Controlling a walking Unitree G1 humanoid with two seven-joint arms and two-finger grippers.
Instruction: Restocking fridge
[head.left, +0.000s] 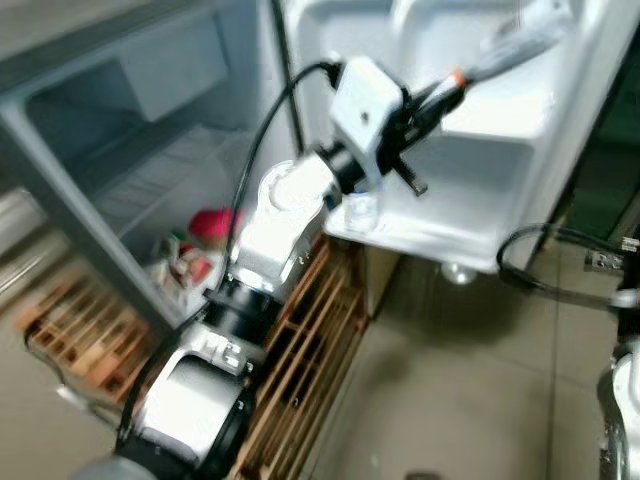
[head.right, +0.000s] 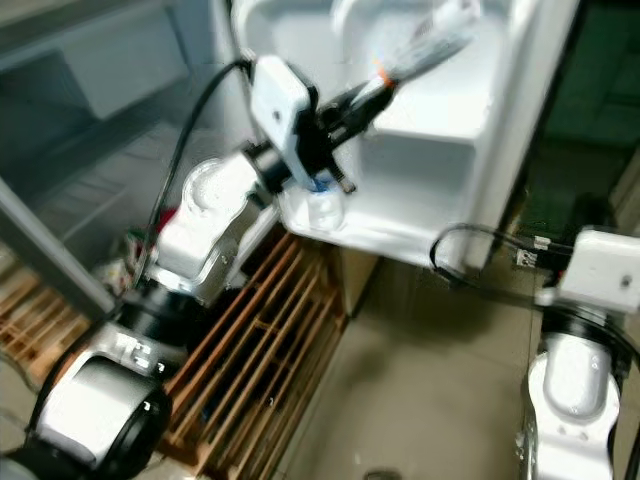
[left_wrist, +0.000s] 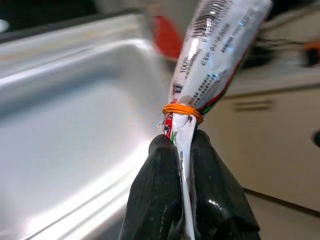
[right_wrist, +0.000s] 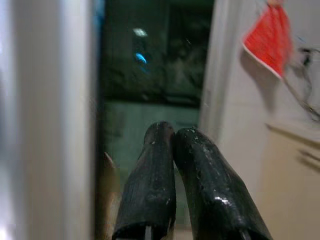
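Silver foil packet (left_wrist: 220, 55), orange-banded, pinched in my left jaws (left_wrist: 184, 150) at the white fridge-door shelf (head.left: 500, 120); next, lower in; right jaws (right_wrist: 172, 137) closed, idle

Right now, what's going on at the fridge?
The left gripper is shut on the twisted end of a sealed food packet tied with an orange rubber band, holding it up at the open fridge door's shelves. The right gripper hangs idle, fingers closed. More groceries sit low inside the fridge.
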